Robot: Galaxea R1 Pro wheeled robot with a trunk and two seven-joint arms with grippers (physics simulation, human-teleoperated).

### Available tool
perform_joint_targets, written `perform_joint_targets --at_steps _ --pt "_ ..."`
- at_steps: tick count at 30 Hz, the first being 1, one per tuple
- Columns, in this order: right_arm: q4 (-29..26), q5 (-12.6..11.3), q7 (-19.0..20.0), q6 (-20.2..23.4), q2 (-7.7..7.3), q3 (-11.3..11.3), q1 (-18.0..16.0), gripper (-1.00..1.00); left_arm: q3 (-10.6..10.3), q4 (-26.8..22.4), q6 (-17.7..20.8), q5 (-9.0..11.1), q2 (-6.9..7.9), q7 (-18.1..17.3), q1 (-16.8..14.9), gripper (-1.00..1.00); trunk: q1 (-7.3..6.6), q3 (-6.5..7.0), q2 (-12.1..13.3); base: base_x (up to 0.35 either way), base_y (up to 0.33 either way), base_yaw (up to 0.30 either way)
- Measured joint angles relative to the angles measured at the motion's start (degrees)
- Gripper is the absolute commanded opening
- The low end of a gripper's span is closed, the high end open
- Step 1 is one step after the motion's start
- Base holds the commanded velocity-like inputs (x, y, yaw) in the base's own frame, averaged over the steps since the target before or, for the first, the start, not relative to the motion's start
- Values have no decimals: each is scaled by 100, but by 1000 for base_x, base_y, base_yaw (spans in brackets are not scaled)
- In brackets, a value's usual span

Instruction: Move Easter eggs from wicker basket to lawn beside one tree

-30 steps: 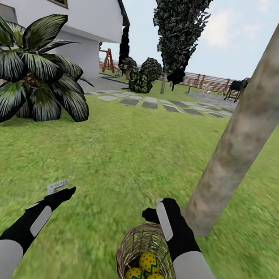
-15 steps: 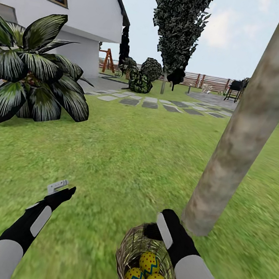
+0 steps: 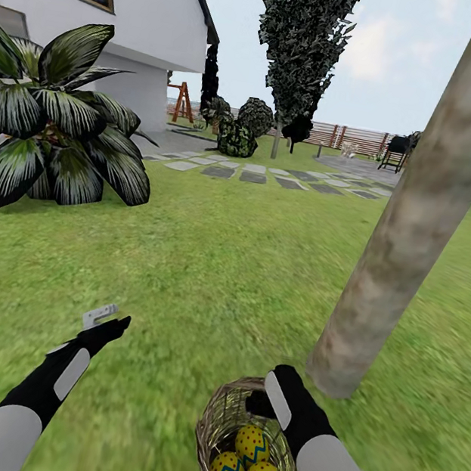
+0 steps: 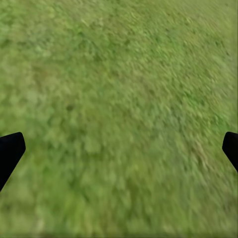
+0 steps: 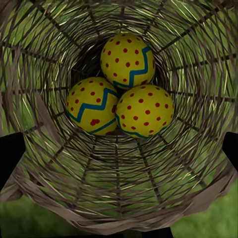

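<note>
The right gripper (image 3: 260, 402), jaws spread wide, has dropped lower to the wicker basket (image 3: 214, 416) rim. The left gripper (image 3: 115, 323), jaws also apart, hovers over the lawn (image 3: 205, 276). All three Easter eggs (image 5: 121, 94) lie clustered in the basket, beside the tree (image 3: 416, 212).

Both end effectors (image 3: 108, 319) (image 3: 263, 401) gape wide, arms extended forward.

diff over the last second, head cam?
The right gripper drew back toward the robot and down, from beyond the wicker basket's far rim to just over its mouth; its open jaws now look in at the three Easter eggs. Nothing was gripped or released. The left gripper, basket, eggs and tree kept their places.
</note>
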Motion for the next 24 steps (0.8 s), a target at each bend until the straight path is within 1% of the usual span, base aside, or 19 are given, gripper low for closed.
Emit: perform_joint_targets --at_steps 3,4,6,11,16,20,22,24 --pt "-8 3 2 -39 -1 7 0 100 -3 3 0 0 -2 0 1 100 0 0 0 0 0 0" --pt "-11 11 9 -208 -7 15 0 100 -5 7 0 0 -3 0 0 100 0 0 0 0 0 0" --pt "-7 13 10 -283 -9 16 0 100 -5 8 0 0 -4 0 -1 100 0 0 0 0 0 0" --pt "18 43 11 -354 -17 17 0 100 -6 9 0 0 -4 0 -1 100 109 -89 -199 0 0 0" --pt "208 51 10 -368 -18 11 0 100 -6 16 0 0 -10 0 1 100 219 -179 -400 0 0 0" --pt "241 48 10 -370 -9 32 0 100 -6 18 0 0 -12 0 2 100 307 -251 -560 0 0 0" --pt "243 59 10 -371 -11 125 0 100 -6 18 -2 0 -12 0 6 100 351 -287 -640 0 0 0" --pt "240 72 10 -382 -16 267 0 100 -6 18 -2 0 -12 0 5 100 395 -323 -721 0 0 0"
